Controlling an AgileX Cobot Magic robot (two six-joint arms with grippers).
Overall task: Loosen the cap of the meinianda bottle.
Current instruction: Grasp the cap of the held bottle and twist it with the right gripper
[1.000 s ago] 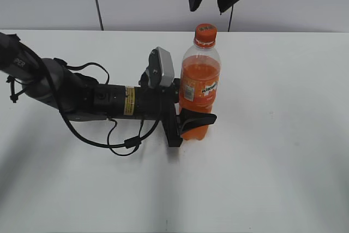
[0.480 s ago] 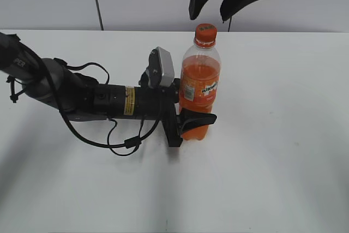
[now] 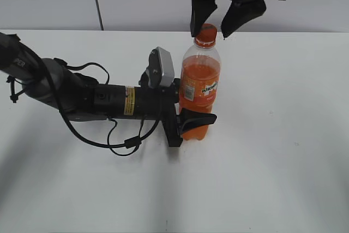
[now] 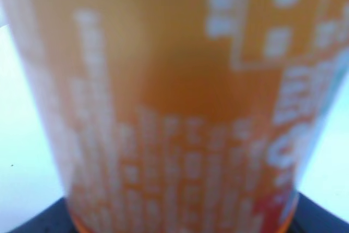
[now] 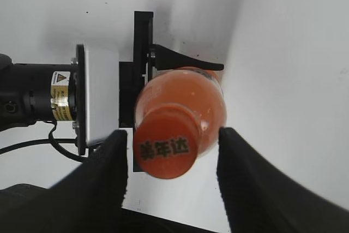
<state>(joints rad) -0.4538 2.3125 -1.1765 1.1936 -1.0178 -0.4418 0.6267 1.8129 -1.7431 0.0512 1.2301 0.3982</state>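
A: Exterior view first, going left to right: the left arm (image 3: pixel 82 99) is lying low across the left half of the frame, and the left gripper (image 3: pixel 188 114) is clamping the lower body of the bottle (image 3: pixel 199 88) just right of centre.

B: Is the bottle standing straight?

A: It is standing upright on the table (image 3: pixel 283 135), with one dark finger (image 3: pixel 196 118) wrapping across its front. At the left wrist the label is filling the whole frame, blurred, so the hold is looking close.

B: And the cap?

A: The cap (image 3: pixel 205 35) is sitting at the upper centre of the frame. The right gripper (image 3: pixel 214 23) is hanging over it from the top edge, fingers spread, one on either side, apparently not touching it.

B: So nothing is being turned?

A: I am judging not. In the right wrist view the cap (image 5: pixel 167 147) is sitting low in the frame between the two fingers, nearer the left finger (image 5: pixel 112 162) than the right one.

B: What is worrying you?

A: That offset. If the fingers are closing off centre, one is likely reaching the cap first and pushing the neck sideways, tilting the bottle in the lower grip. Closing too high, they could be catching only the rim and slipping. And if the left hold is too soft, the whole bottle could be spinning with the cap instead of the thread breaking loose.
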